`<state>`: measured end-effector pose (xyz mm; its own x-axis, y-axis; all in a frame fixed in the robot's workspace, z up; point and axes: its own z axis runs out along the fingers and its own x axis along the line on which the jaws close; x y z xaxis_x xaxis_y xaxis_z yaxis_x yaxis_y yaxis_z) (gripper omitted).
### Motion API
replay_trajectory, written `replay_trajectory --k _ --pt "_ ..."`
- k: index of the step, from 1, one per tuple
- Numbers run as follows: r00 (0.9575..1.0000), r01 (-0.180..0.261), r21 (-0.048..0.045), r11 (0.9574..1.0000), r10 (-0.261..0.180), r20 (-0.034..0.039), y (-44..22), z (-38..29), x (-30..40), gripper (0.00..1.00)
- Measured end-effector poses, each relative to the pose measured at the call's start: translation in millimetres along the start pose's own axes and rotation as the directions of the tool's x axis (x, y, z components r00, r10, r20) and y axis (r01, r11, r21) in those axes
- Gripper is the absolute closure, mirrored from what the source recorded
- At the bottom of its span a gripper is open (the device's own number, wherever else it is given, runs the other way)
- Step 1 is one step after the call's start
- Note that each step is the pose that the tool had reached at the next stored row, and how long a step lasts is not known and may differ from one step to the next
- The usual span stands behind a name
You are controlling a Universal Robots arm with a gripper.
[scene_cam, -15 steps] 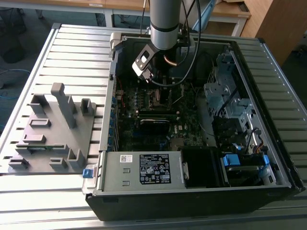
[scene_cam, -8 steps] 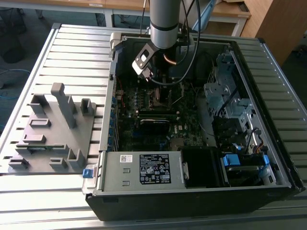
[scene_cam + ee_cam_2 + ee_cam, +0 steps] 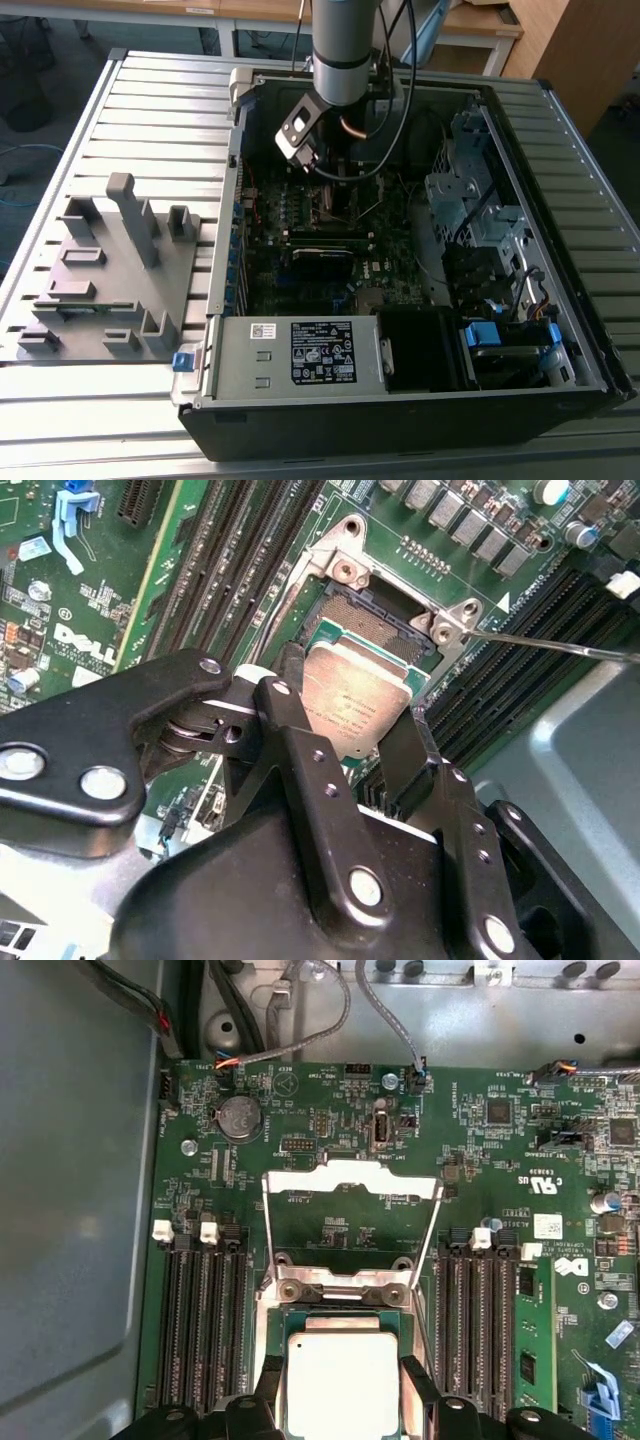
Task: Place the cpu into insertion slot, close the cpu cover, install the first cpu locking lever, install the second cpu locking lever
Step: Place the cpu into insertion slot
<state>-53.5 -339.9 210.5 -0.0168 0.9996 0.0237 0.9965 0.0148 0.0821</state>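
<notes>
Case: the dark, open tower computer case (image 3: pixel 400 430) is lying on its side, taking the arm in from above.
Arm pose: the grey tubular robot arm (image 3: pixel 340 40) is standing almost upright, its wrist pointing down at the green circuit board (image 3: pixel 330 1120).
End effector: the black two-finger gripper (image 3: pixel 343 1385) is pinching the chip by two opposite edges, a finger (image 3: pixel 300 740) pressing on each side.
Cover: the thin silvery square frame cpu cover (image 3: pixel 352 1173) is standing swung open, just beyond the fingertips.
Slot: the square insertion slot with a dark centre and silvery rim (image 3: pixel 370 620) is lying directly under the fingertips, part of it showing past the chip.
Chip: the small flat square cpu with a dull silver-grey metal top (image 3: pixel 352 698) is hanging level at the slot; whether it is seated, I cannot tell.
Handling: it is likely light, stiff and smooth-sided, and the slot's contacts look fragile, so an edge grip is suiting it.
</notes>
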Motion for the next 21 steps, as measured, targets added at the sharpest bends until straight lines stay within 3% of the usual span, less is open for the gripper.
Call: replay_trajectory --k 21 --pt "1.0 0.0 0.0001 1.0 0.0 -0.0001 -1.3 4.4 -0.1 0.46"
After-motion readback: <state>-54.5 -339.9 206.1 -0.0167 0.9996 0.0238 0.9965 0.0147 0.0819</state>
